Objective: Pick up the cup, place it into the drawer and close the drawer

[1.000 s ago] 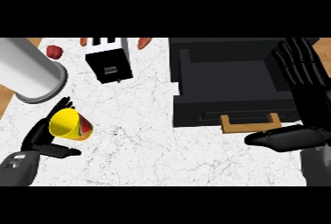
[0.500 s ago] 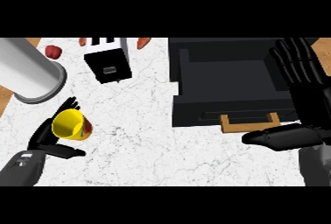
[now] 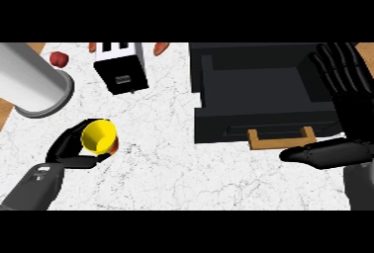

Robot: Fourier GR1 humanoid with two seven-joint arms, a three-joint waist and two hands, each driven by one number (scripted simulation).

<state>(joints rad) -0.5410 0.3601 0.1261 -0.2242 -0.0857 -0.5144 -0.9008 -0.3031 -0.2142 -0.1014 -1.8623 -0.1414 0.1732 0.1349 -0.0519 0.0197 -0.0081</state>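
- Cup (image 3: 99, 136): yellow, red on its outer side, tipped so the open mouth faces up toward the viewer; sits near the counter's left edge, closer to the near edge than the far one, well apart from the drawer.
- Left hand (image 3: 67, 150): comes in from the counter's near-left corner on a grey forearm; black fingers and thumb curled round the cup from the left and from below, so it's clasping the cup. Can't tell whether the cup's base touches the counter.
- Counter (image 3: 168, 173): white marbled top, bare across the near-middle; brown wood shows past its left edge.
- Right hand (image 3: 340, 94): at the counter's right edge, fingers straight and spread, pointing toward the far edge; thumb juts left near the drawer's handle. It holds nothing and overlaps the drawer's right wall.
- Drawer (image 3: 256, 94): black, pulled open, interior dark w/ nothing visible inside; takes up the far-right part of the counter. Tan handle (image 3: 281, 138) on its near face, just beside the right thumb.
- Grey cylinder (image 3: 33, 81): large, lying tilted at the far-left corner, open-looking end toward the cup.
- Black-and-white box (image 3: 122, 69): tilted, near the far edge, between cylinder and drawer.
- Small red item (image 3: 58, 58): by the far edge, left of the box.
- Two orange-red bits (image 3: 161, 48): at the far edge either side of the box top; too cut off to identify.
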